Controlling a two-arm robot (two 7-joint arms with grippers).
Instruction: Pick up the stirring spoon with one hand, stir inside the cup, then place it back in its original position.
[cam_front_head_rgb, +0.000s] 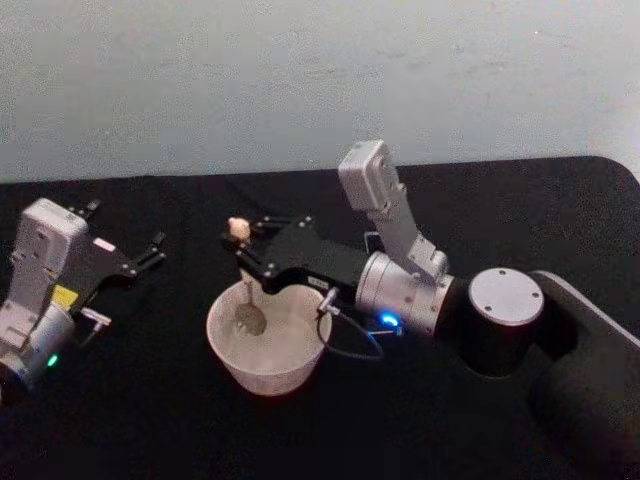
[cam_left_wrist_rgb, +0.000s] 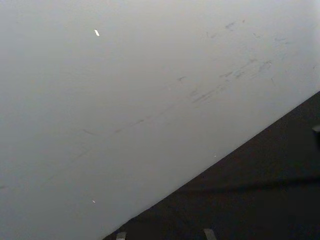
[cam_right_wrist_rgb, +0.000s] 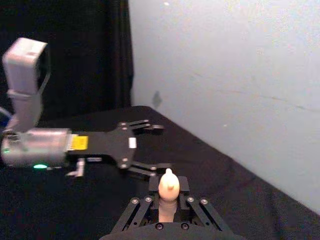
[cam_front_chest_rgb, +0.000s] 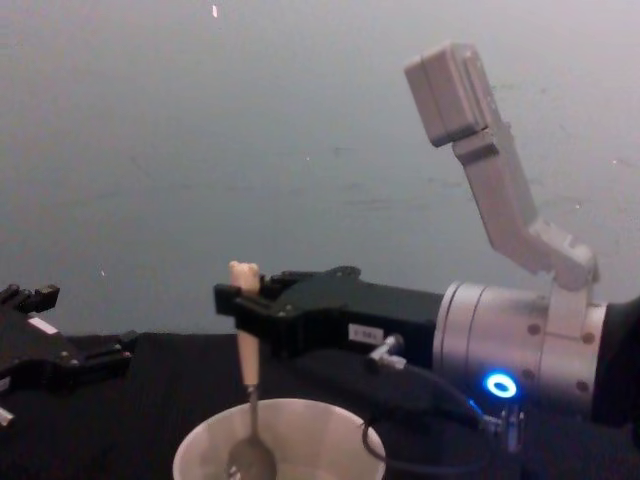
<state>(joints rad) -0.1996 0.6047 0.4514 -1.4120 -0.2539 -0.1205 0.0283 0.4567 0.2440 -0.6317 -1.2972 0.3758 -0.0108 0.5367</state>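
Note:
My right gripper (cam_front_head_rgb: 241, 246) is shut on the beige handle of the stirring spoon (cam_front_head_rgb: 239, 229), which stands upright with its shiny bowl down inside the cream-white cup (cam_front_head_rgb: 266, 376). From the chest view, the spoon (cam_front_chest_rgb: 246, 350) hangs from the right gripper (cam_front_chest_rgb: 240, 303) into the cup (cam_front_chest_rgb: 200, 450). The right wrist view shows the bear-head top of the spoon (cam_right_wrist_rgb: 168, 186) between my fingers. My left gripper (cam_front_head_rgb: 128, 226) is held open at the left, apart from the cup. The spoon's original position is hidden.
A black cloth covers the table (cam_front_head_rgb: 500, 210), and a pale wall (cam_front_head_rgb: 300, 80) rises behind it. The left gripper (cam_right_wrist_rgb: 161, 147) is held open above the cloth a short way to the left of the spoon. A cable (cam_front_head_rgb: 352, 345) loops beside the cup.

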